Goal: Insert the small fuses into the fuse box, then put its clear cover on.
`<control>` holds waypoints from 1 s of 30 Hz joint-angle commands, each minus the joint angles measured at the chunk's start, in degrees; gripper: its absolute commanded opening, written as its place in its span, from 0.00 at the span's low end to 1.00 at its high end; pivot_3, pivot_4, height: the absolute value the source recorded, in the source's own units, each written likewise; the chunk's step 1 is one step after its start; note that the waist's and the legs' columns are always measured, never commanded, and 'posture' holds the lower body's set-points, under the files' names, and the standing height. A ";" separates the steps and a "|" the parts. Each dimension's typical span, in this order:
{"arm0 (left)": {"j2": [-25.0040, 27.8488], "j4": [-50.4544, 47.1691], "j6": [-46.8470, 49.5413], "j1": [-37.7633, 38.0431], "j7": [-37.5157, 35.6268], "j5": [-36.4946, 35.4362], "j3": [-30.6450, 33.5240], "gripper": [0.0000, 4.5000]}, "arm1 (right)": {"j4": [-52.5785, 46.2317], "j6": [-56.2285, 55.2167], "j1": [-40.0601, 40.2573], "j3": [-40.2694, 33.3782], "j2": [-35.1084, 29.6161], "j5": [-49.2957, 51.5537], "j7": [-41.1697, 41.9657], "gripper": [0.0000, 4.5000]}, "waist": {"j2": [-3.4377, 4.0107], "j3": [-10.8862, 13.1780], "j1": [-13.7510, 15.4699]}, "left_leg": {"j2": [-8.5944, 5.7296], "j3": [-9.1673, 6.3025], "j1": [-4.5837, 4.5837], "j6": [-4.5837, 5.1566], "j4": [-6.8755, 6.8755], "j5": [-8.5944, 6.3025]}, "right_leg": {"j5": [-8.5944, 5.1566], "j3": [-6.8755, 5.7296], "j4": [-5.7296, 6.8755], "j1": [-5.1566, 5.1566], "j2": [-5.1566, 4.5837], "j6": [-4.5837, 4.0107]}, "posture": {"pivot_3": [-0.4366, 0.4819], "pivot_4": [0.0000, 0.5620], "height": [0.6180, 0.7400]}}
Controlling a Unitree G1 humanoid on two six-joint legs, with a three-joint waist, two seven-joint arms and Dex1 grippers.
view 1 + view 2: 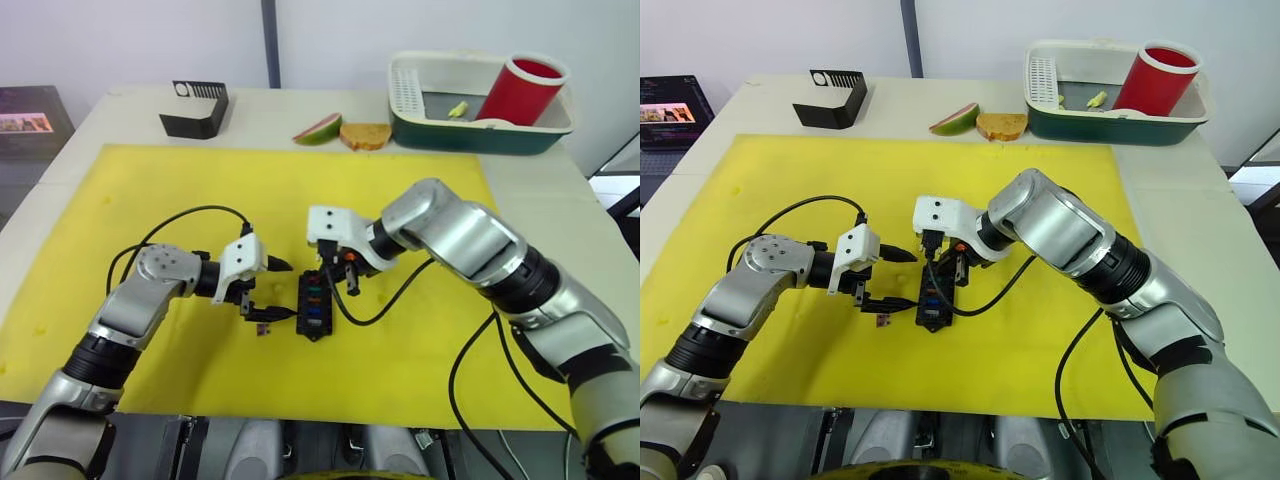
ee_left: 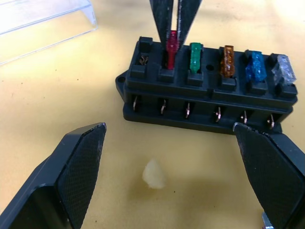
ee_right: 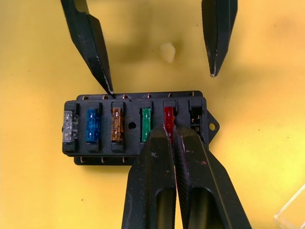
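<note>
Five fuses are sitting in the fuse box (image 3: 136, 126), grey (image 3: 69, 126), blue (image 3: 92, 125), amber (image 3: 116, 124), green (image 3: 146, 125) and red (image 3: 168, 120) in a row, with the last slot (image 3: 196, 109) beyond the red one standing bare; the black block is lying near the middle of the yellow mat (image 1: 120, 200), somewhat toward the mat's near edge, with bare yellow all round it and wide room toward both side edges; the right gripper (image 3: 172, 136) is pinching its two black fingers together on the top of the red fuse, which is standing a little higher than its neighbours; the left gripper (image 2: 174, 171) is spreading its fingers wide, holding nothing, just beside the box's long side, one tip looking very near the box's edge in the right wrist view; a small pale crumb (image 2: 153, 172) is lying on the mat between those open fingers; the clear cover (image 2: 43, 21) is resting on the mat near the box, apart from it; along the bench's far edge a black slotted stand (image 1: 196, 108), a fruit slice (image 1: 318, 129), a piece of bread (image 1: 365, 135) and a green-and-white tray (image 1: 470, 125) holding a red cup (image 1: 520, 90) are standing well clear; no writing is legible on the box.
</note>
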 commanded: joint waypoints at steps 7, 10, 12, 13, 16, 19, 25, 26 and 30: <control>-0.33 -1.44 -0.68 -0.64 -0.06 0.00 0.93 1.00 | -0.41 -0.25 -3.23 0.99 0.51 -0.28 -0.53 0.00 | 0.00 0.00 -0.01 | 0.00 0.00 0.00 0.00 0.00 0.00 | 0.00 0.00 0.00 0.00 0.00 0.00 | 0.48 0.27 1.00; -0.41 -1.56 -0.70 -0.54 0.11 0.01 0.97 1.00 | -0.28 -0.56 -3.68 2.65 0.02 -0.80 -0.27 0.00 | 0.00 0.00 -0.03 | 0.00 0.00 0.00 0.00 0.00 0.00 | 0.00 0.00 0.00 0.00 0.00 0.00 | 0.48 0.27 1.00; -0.40 -1.62 -0.70 -0.47 0.17 -0.01 1.05 1.00 | -0.43 -0.83 -3.84 3.80 -0.34 -1.12 -0.03 0.00 | 0.00 0.00 -0.03 | 0.00 0.00 0.00 0.00 0.00 0.00 | 0.00 0.00 0.00 0.00 0.00 0.00 | 0.48 0.27 1.00; -0.42 -1.68 -0.68 -0.44 0.24 -0.01 1.06 1.00 | -0.41 -0.84 -3.87 4.27 -0.47 -1.25 0.06 0.00 | 0.00 0.00 -0.02 | 0.00 0.00 0.00 0.00 0.00 0.00 | 0.00 0.00 0.00 0.00 0.00 0.00 | 0.48 0.27 1.00; -0.48 -1.84 -0.68 -0.26 0.39 -0.03 1.07 1.00 | 0.06 -1.13 -3.90 5.15 -0.56 -1.87 -0.13 0.00 | 0.00 0.00 -0.03 | 0.00 0.00 0.00 0.00 0.00 0.00 | 0.00 0.00 0.00 0.00 0.00 0.00 | 0.48 0.27 1.00; -0.58 -1.94 -0.65 -0.18 0.53 -0.07 1.07 1.00 | 0.61 -0.89 -4.23 5.72 -0.36 -2.34 -0.48 0.00 | 0.00 0.00 -0.03 | 0.00 0.00 0.00 0.00 0.00 0.00 | 0.00 0.00 0.00 0.00 0.00 0.00 | 0.48 0.27 1.00; -0.66 -2.14 -0.62 -0.08 0.53 -0.04 1.12 1.00 | 1.16 0.41 -5.14 7.24 0.02 -2.99 -1.31 0.00 | 0.00 -0.01 -0.03 | 0.00 0.00 0.00 0.00 0.00 0.00 | 0.00 0.00 0.00 0.00 0.00 0.00 | 0.48 0.27 1.00; -0.67 -2.15 -0.61 -0.09 0.54 -0.01 1.11 1.00 | 1.21 0.53 -5.27 7.55 -0.04 -3.01 -1.31 0.00 | 0.00 -0.01 -0.03 | 0.00 0.00 0.00 0.00 0.00 0.00 | 0.00 0.00 0.00 0.00 -0.01 0.00 | 0.48 0.27 1.00; -0.72 -2.09 -0.56 -0.18 0.58 0.02 1.09 1.00 | 2.02 0.84 -5.59 9.10 -0.02 -4.05 -2.06 0.00 | 0.01 -0.01 -0.03 | 0.00 0.00 0.00 0.00 0.00 0.00 | 0.00 0.00 0.00 0.00 -0.01 0.00 | 0.48 0.27 1.00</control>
